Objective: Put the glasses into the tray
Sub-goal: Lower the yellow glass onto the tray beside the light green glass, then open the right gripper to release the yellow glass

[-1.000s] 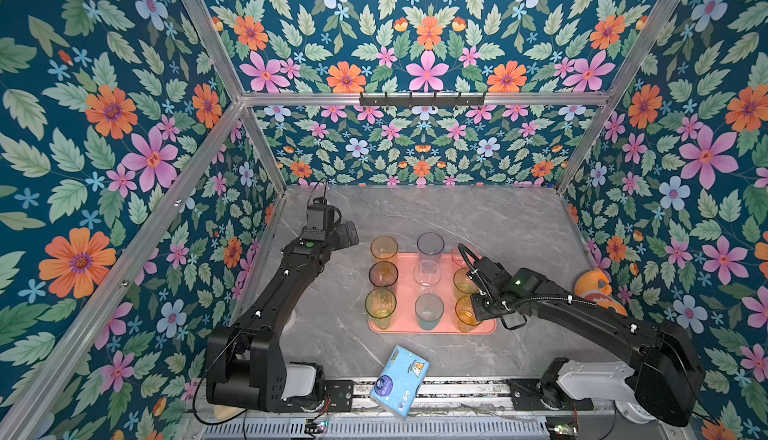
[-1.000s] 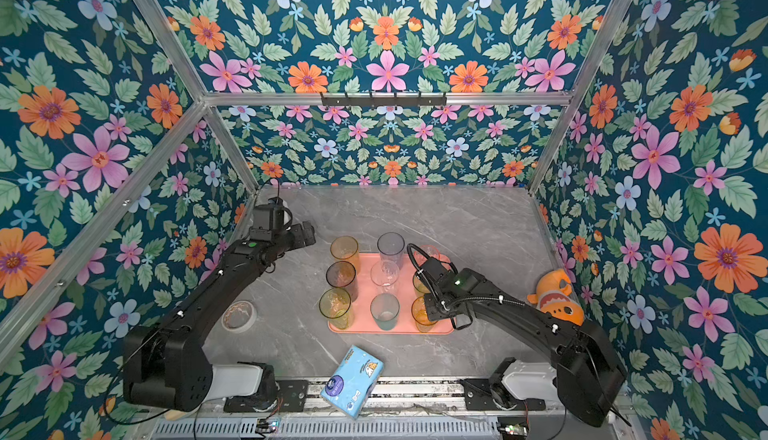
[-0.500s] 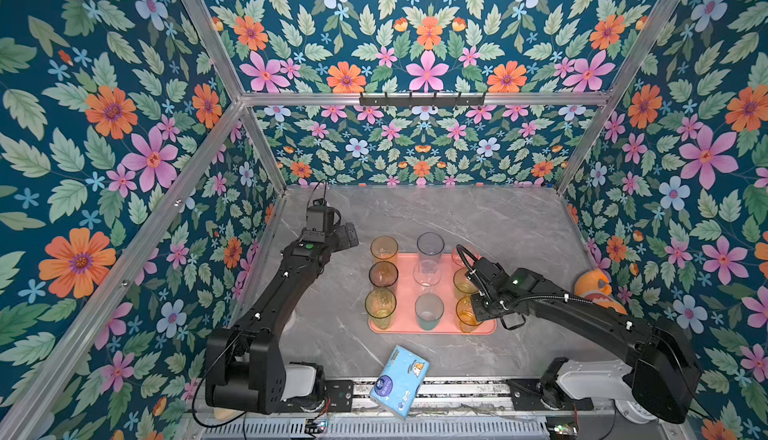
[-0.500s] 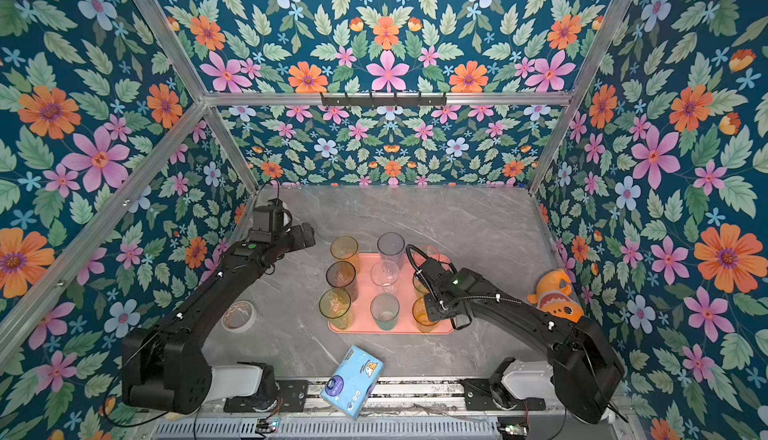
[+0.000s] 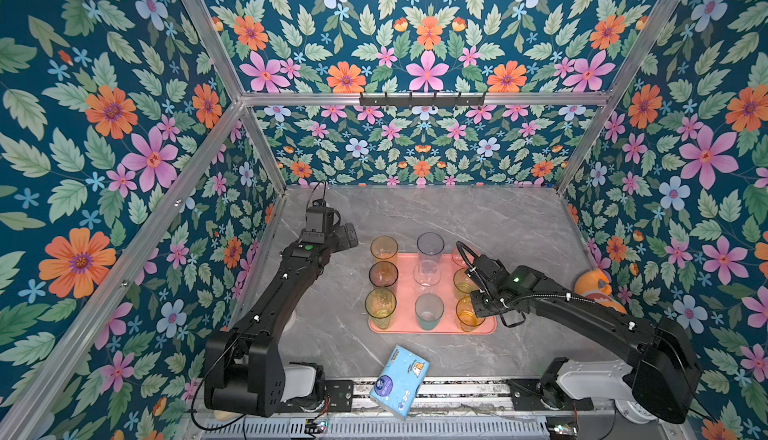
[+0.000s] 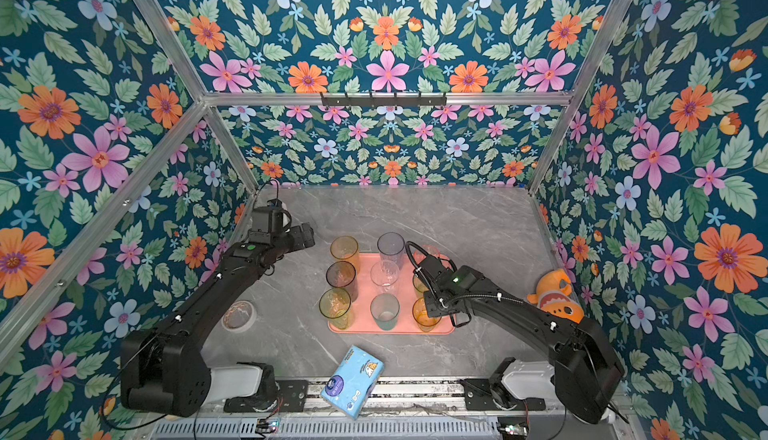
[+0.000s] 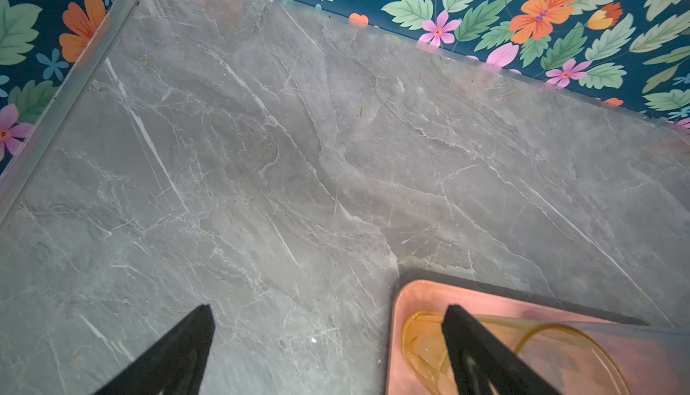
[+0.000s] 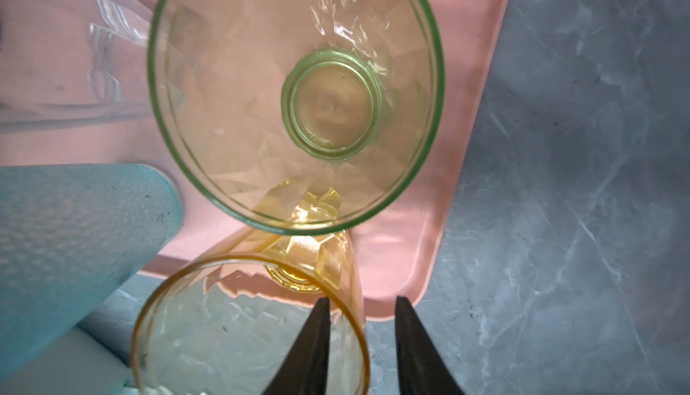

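My right gripper [image 8: 363,299], jaws parted, straddles the wall of the amber tumbler [image 8: 328,262] at a corner of the tray [image 8: 429,187]; my left gripper [image 7: 328,305] gapes empty. All 9 glasses [image 5: 429,313] stand there: likely light, slick, thin-walled; pinch rims.

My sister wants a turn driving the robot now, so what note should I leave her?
Left claw: open, empty, hovering beside the amber tumbler at the tray's far left corner.
Right claw: open, astride the orange tumbler's rim, near right corner.
Done: all nine glasses stand in the tray.
To do: probably lift the right claw straight up, gently, so nothing tips.
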`<state>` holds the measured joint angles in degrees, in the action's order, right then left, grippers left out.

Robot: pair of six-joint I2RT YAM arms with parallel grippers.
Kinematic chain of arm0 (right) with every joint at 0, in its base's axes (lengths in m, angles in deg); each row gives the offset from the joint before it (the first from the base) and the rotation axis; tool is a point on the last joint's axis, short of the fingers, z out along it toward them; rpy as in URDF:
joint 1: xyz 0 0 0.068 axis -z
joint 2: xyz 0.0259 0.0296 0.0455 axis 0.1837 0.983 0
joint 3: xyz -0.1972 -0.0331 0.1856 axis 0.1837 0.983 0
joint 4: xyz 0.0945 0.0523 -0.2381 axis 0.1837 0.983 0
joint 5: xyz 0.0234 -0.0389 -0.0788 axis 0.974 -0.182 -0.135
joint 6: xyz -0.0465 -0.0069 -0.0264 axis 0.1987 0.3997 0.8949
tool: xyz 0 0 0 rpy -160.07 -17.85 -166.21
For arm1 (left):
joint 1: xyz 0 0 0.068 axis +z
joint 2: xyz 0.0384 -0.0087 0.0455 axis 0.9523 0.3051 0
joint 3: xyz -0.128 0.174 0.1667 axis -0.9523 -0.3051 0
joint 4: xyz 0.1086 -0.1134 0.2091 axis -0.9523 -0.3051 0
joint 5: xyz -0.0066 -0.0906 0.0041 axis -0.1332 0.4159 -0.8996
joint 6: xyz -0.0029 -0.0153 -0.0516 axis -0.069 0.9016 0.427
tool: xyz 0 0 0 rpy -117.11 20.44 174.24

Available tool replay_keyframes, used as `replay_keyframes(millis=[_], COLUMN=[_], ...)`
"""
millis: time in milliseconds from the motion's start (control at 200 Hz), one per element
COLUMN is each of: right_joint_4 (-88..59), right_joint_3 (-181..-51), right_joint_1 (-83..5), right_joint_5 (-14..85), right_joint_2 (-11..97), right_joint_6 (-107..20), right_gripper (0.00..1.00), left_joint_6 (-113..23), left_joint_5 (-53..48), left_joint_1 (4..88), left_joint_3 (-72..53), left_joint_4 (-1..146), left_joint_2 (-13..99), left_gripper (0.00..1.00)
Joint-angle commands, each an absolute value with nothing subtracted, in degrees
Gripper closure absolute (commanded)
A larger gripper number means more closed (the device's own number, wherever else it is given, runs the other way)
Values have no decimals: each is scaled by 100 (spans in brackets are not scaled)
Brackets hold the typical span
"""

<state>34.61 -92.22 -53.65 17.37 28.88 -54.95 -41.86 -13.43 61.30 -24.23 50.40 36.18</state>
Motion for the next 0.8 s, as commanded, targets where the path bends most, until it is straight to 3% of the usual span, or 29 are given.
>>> replay_keyframes(millis=[0, 435, 610, 795], right_joint_4=[3728, 3781, 3022, 1703], right_joint_3=[-9367, -10205, -10348, -10072], right_joint_1=[-5374, -5238, -4436, -3565], right_joint_5=[1610, 1209, 1269, 868], right_joint_2=[2804, 1827, 1654, 1525], right_joint_6=[-5540, -4983, -4592, -4133], right_gripper=[67, 56, 53, 40], left_joint_6=[-4170, -4138, -4133, -4250], left_joint_5=[-1343, -1825, -2419, -3474], left_joint_1=[6136, 6139, 6134, 6134], left_joint_3=[-2377, -2214, -2363, -2960], left_joint_4=[5065, 5104, 5573, 6853], left_joint_2=[3578, 3349, 3296, 3296], left_gripper=[2, 1, 1, 1])
